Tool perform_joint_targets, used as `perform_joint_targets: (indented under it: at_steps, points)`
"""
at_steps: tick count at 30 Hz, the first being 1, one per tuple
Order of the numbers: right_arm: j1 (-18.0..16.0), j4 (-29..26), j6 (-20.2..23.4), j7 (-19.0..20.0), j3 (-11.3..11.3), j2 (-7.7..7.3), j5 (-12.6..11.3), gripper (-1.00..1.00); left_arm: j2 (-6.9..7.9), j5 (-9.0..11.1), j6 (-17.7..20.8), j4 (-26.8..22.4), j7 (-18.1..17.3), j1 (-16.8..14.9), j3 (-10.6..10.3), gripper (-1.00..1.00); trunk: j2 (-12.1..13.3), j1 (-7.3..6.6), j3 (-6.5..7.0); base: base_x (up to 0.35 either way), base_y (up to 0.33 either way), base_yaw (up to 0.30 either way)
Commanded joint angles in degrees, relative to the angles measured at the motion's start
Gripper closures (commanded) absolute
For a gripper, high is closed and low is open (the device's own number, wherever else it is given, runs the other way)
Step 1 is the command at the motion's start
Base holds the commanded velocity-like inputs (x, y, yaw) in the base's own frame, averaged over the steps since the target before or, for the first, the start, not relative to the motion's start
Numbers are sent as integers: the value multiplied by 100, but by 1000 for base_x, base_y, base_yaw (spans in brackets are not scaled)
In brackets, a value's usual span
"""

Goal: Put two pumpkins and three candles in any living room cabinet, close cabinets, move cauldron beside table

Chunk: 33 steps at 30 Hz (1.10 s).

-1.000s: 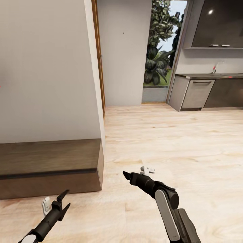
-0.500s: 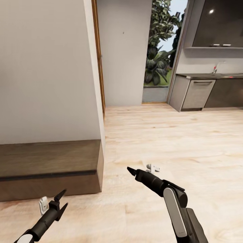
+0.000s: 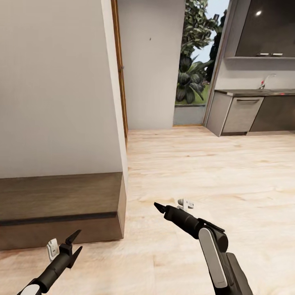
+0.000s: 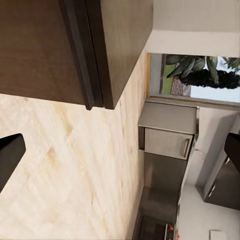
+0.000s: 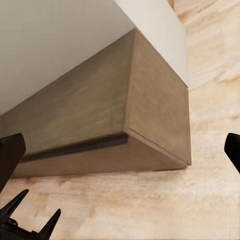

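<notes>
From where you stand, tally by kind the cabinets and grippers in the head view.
Dark brown wood cabinet: 1
Grey kitchen units: 1 run, its separate units hard to tell apart
Grippers: 2, left gripper and right gripper
Total: 4

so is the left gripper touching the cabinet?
Apart. Head view shows the open left gripper over bare floor, short of the cabinet.
</notes>
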Motion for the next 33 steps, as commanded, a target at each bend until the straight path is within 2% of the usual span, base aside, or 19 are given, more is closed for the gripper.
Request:
perform_joint_targets:
  at_steps: [1, 12, 23, 33]
  points:
    - [-3, -4, 24, 31, 0, 6, 27, -100, 0, 35, 46, 5, -1, -4, 7, -100, -2, 1, -5, 197, 171, 0]
    - [-3, 1, 14, 27, 53, 13, 27, -100, 3, 35, 47, 4, -18, -4, 12, -100, -2, 1, -5, 207, 127, 0]
    - [-3, 5, 12, 29, 69, 18, 27, -100, 1, 35, 48, 5, -15, -4, 14, -100, -2, 1, 23, 127, -119, 130]
    - [-3, 5, 16, 9, 72, 23, 27, -100, -7, 35, 33, 3, -14, -4, 14, -100, -2, 1, 25, 100, -76, 9]
